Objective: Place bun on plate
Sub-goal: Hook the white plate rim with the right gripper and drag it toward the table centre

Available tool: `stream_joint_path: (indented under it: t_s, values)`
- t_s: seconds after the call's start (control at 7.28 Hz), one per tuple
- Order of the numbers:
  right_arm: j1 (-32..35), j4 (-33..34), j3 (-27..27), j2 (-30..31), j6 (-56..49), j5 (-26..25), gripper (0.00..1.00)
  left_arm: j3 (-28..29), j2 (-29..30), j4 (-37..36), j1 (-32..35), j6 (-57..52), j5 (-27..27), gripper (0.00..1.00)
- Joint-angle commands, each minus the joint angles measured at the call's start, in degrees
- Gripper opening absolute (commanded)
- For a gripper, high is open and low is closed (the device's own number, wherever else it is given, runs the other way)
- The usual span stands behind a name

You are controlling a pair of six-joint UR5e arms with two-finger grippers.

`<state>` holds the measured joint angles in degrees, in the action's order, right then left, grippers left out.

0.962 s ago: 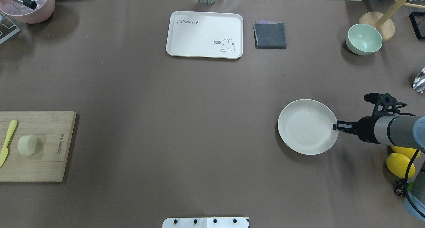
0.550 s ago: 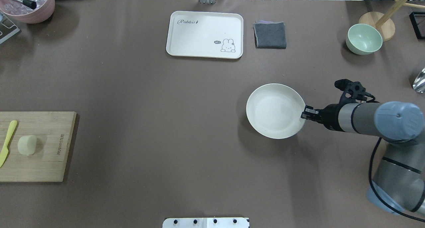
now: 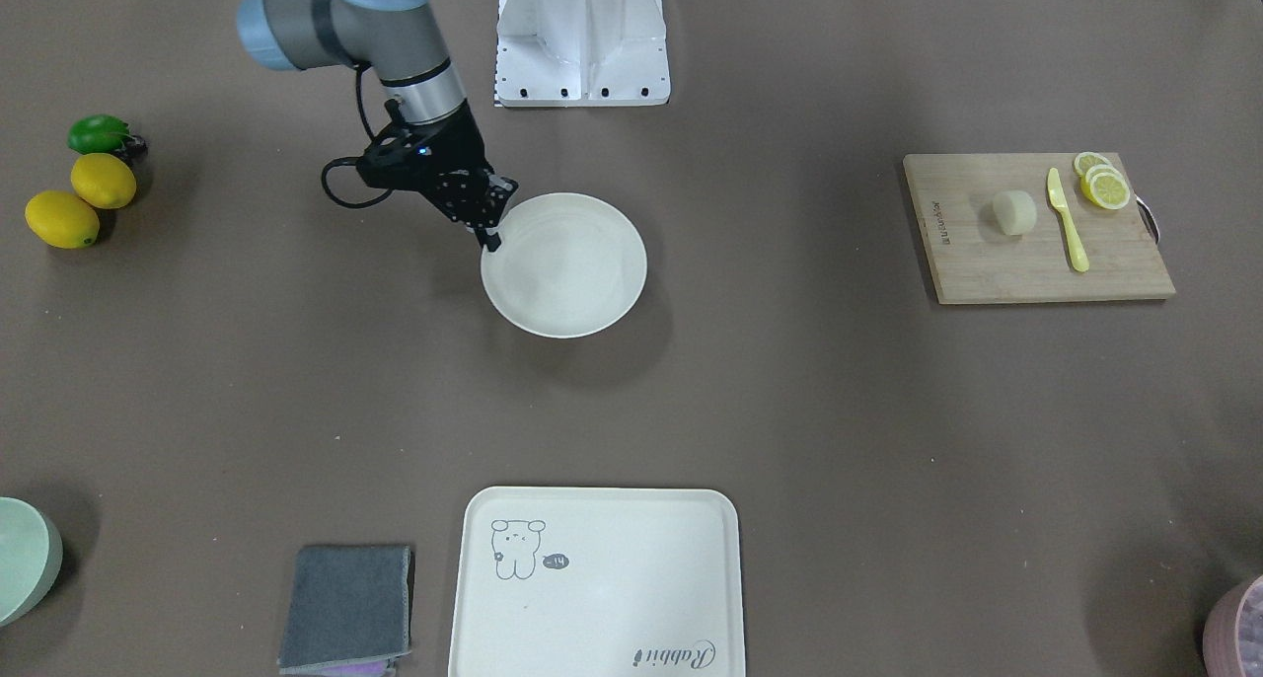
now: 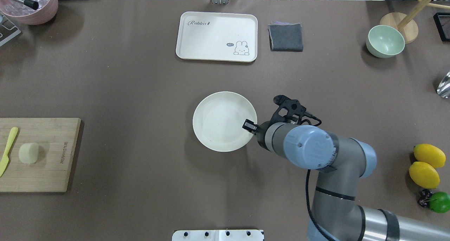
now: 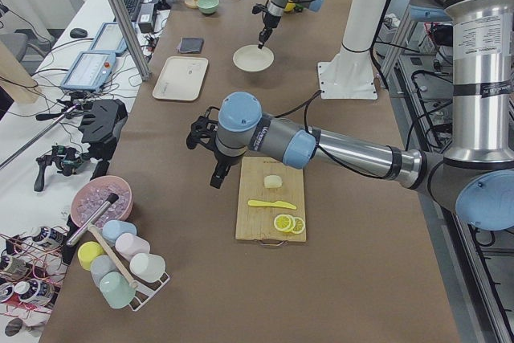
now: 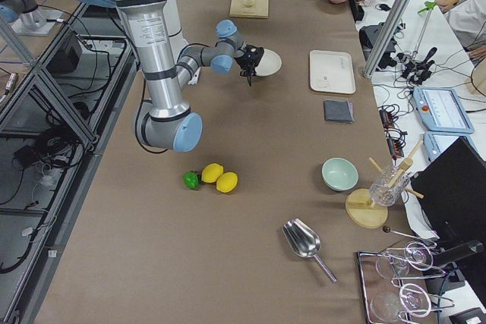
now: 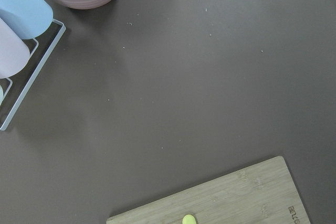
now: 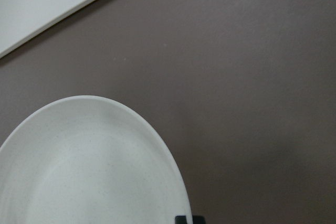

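The right tool [image 4: 249,125] pinches the plate [image 4: 218,118] by its edge. The bun [image 4: 29,152] sits far off on the wooden board [image 4: 52,170]. I can't tell if the left tool [image 5: 215,176] is open. Such a thin pinch might slip, and the plate could tip.

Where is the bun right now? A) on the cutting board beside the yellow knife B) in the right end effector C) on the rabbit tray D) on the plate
A: the bun lies on the cutting board beside the yellow knife; the plate holds nothing.
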<state>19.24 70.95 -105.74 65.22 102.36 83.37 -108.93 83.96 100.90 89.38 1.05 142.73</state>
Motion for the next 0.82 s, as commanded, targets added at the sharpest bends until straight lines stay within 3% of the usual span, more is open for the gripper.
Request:
stream_joint_path:
  t_s: [0.0,0.14,0.27,0.41,0.55,0.69]
  values:
    - [-3.50,2.27,4.56,-5.36,1.87,-4.08,0.00,0.39,-0.02,0.00,-0.08,-0.09,0.00,0.97]
    - [-4.29,2.27,4.84,-5.37,1.87,-5.48,0.00,0.30,-0.02,0.00,0.01,-0.09,0.00,0.97]
    - [-4.39,2.18,4.84,-5.37,1.87,-5.58,0.40,0.30,-0.02,0.00,0.01,-0.09,0.00,0.97]
    - [-4.39,2.53,4.75,-5.37,1.18,-5.58,0.93,0.39,-0.02,0.00,0.01,0.00,0.00,0.97]
    - [-4.04,2.96,4.06,-5.28,0.47,-5.76,1.00,0.39,-0.02,0.00,0.01,0.00,0.00,0.97]
    - [-2.73,6.10,1.09,-5.19,-1.79,-5.24,1.00,0.39,-0.02,0.00,-0.08,0.00,-0.09,0.98]
